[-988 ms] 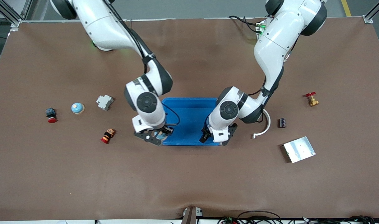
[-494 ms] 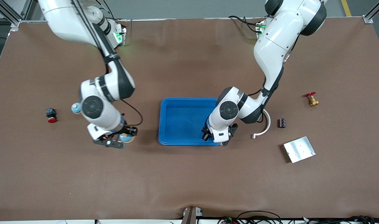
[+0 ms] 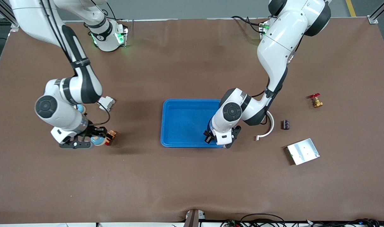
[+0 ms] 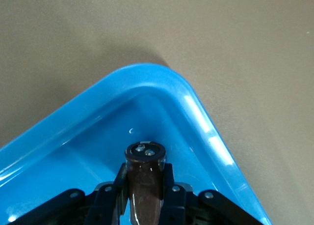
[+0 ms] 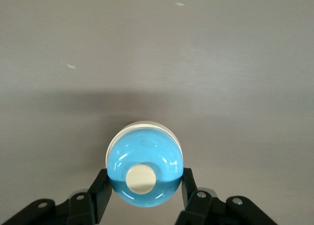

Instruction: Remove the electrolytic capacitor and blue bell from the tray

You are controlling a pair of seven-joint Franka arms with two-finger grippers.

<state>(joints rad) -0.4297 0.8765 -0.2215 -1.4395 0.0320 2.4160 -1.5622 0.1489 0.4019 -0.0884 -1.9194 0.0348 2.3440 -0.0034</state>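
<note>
Blue bell [image 5: 144, 166] clamped, right claw [image 5: 142, 195] | capacitor [image 4: 145, 178] clamped, left claw [image 4: 145, 195]

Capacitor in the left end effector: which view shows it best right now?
The left wrist view. There the capacitor fills the lower middle, clamped in the left end effector over the blue tray, its top end facing the camera. The front view hides it under the arm's wrist. The right wrist view shows only the bell.

Right gripper [image 3: 91, 141], clamped on blue bell [image 3: 99, 141], has swung from blue tray [image 3: 169, 126] corner out toward right arm's end of table, now over brown mat beside small red-and-black figure [image 3: 110, 137]; grey block [image 3: 106, 103] visible again.
</note>
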